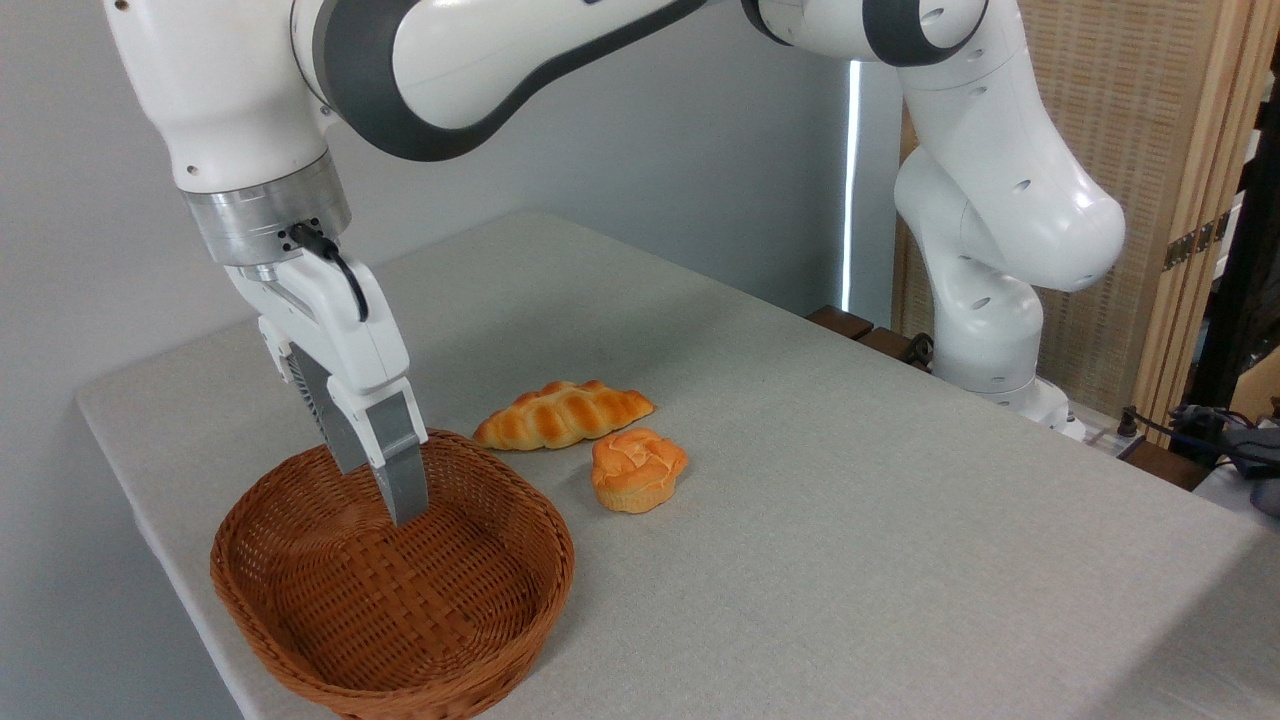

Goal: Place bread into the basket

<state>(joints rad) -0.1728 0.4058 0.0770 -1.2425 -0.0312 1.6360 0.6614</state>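
- We find the bread [638, 469], a small round orange bun with a swirled top and a paler underside, lying on the grey table [850, 520], near the middle of the picture.
- It sits outside the basket [470, 655], to the right of its rim, with a strip of bare tabletop between the two.
- Just behind the bun, we see a longer braided loaf [563, 414] with pointed ends; the two lie very close, and we cannot tell whether they touch.
- The basket is a reddish-brown woven bowl with a thick rim, standing at the front left part of the table, close to the table's near edge. We see nothing lying inside it.
- The gripper [405, 505] hangs over the basket's back half, pointing down, its tips above the level of the far rim and above the woven floor.
- From this side we see the fingers as two separate grey blades, standing wide open. We see nothing between them.
- The gripper is well apart from the bun, to its left.
- The white arm [990, 200] arches across the top of the picture from its base at the table's far right edge.
- Behind the base stands a woven screen in a wooden frame [1170, 130], and a plain pale wall [640, 180] fills the rest of the background.
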